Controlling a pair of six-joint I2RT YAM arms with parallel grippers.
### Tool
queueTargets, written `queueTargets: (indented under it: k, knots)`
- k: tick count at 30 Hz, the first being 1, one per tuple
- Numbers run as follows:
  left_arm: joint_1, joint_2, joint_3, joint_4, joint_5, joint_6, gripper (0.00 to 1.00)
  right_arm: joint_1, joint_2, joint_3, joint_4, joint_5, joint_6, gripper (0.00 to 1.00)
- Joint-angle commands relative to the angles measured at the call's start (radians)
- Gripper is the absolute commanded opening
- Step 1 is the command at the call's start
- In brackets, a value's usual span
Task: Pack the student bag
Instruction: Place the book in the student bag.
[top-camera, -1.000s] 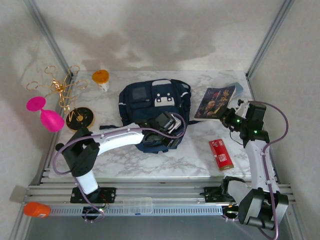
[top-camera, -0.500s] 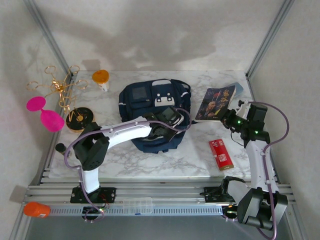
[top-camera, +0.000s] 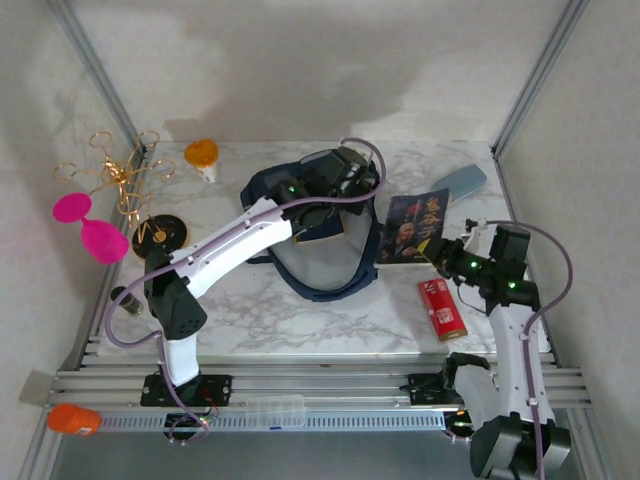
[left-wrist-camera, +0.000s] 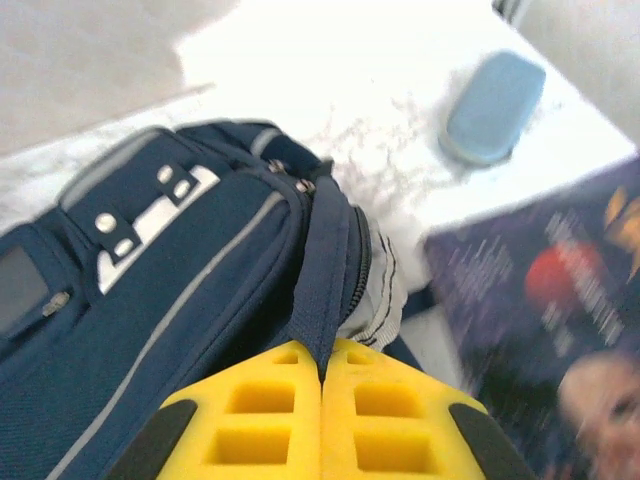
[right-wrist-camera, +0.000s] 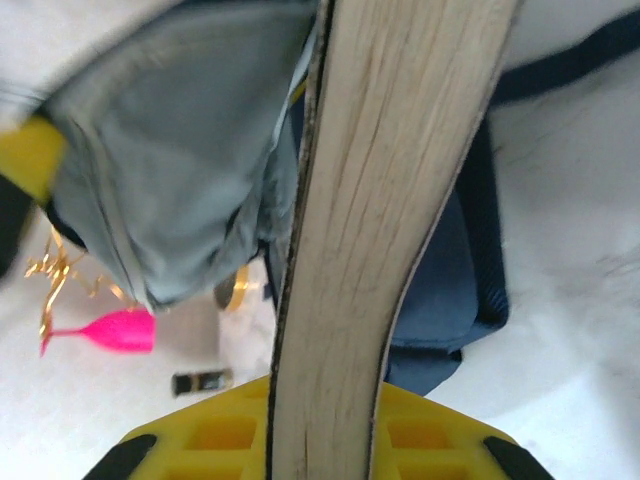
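Top external view, starting at 9 o'clock: a gold jewellery stand, a pink goblet and a black disc sit at the left edge. An orange-capped bottle stands toward 11 o'clock. All are well apart from the work.

The left gripper is stretched toward 12 o'clock over the student bag, which lies at the centre of the table. In the left wrist view its yellow fingers are pressed together on a navy strap at the bag's top edge, with only webbing between them. I judge this grip is meant to lift the mouth and hold it open. The grey lining gapes in the right wrist view.

At 3 o'clock of the bag a book sits tilted just beside the opening. Its near corner is in the right gripper. The right wrist view has those jaws clamped on the book's page edge, with that edge pointing at the lining. That reads as lining it up to slide in.

A blue-grey case lies at 1 o'clock and a red box at 4 o'clock, both unpacked. The likely snag is the book's corner catching the bag's rim.
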Motion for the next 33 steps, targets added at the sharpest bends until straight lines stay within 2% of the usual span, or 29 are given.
queueTargets:
  k: [1, 3, 6, 9, 11, 13, 14, 15, 17, 18, 20, 23, 26, 29, 30, 33]
  knots:
    - [-0.011, 0.000, 0.081, 0.081, -0.050, -0.046, 0.00, 0.147, 0.003, -0.064, 0.235, -0.112, 0.137, 0.00]
    - [-0.011, 0.011, 0.098, 0.083, -0.034, -0.054, 0.00, 0.273, 0.058, -0.089, 0.404, -0.108, 0.215, 0.00]
    - [-0.018, 0.034, 0.129, 0.060, -0.029, -0.073, 0.00, 0.403, 0.193, -0.051, 0.482, -0.043, 0.197, 0.00]
    - [-0.026, 0.042, 0.135, 0.053, -0.047, -0.094, 0.00, 0.423, 0.384, 0.006, 0.564, -0.038, 0.175, 0.00]
    - [-0.030, 0.043, 0.137, 0.053, -0.063, -0.114, 0.00, 0.431, 0.558, 0.100, 0.566, -0.028, 0.099, 0.00]
    - [-0.031, 0.044, 0.138, 0.055, -0.090, -0.140, 0.00, 0.430, 0.725, 0.216, 0.537, -0.043, 0.014, 0.07]
    - [-0.031, 0.043, 0.140, 0.054, -0.099, -0.148, 0.00, 0.419, 0.807, 0.297, 0.483, -0.008, -0.024, 0.12]
    - [-0.031, 0.045, 0.139, 0.052, -0.113, -0.160, 0.00, 0.409, 0.869, 0.354, 0.456, 0.038, -0.033, 0.20]
    - [-0.031, 0.048, 0.136, 0.052, -0.129, -0.187, 0.00, 0.405, 0.958, 0.414, 0.497, 0.048, -0.037, 0.38]
    - [-0.031, 0.051, 0.139, 0.054, -0.127, -0.191, 0.00, 0.405, 0.985, 0.443, 0.456, 0.068, -0.052, 0.44]
    - [-0.031, 0.055, 0.141, 0.054, -0.141, -0.214, 0.00, 0.405, 0.984, 0.436, 0.397, 0.131, -0.087, 0.48]
    - [-0.031, 0.062, 0.142, 0.062, -0.148, -0.228, 0.00, 0.407, 0.884, 0.361, 0.330, 0.302, -0.128, 0.61]
    - [-0.030, 0.086, 0.172, 0.046, -0.136, -0.248, 0.00, 0.415, 0.784, 0.288, 0.277, 0.414, -0.154, 0.67]
    - [-0.031, 0.096, 0.176, 0.049, -0.125, -0.256, 0.00, 0.422, 0.739, 0.247, 0.258, 0.486, -0.172, 0.66]
    - [-0.032, 0.096, 0.176, 0.051, -0.117, -0.257, 0.00, 0.422, 0.744, 0.243, 0.260, 0.487, -0.174, 0.62]
    - [-0.034, 0.091, 0.168, 0.058, -0.109, -0.277, 0.00, 0.431, 0.790, 0.259, 0.304, 0.438, -0.164, 0.39]
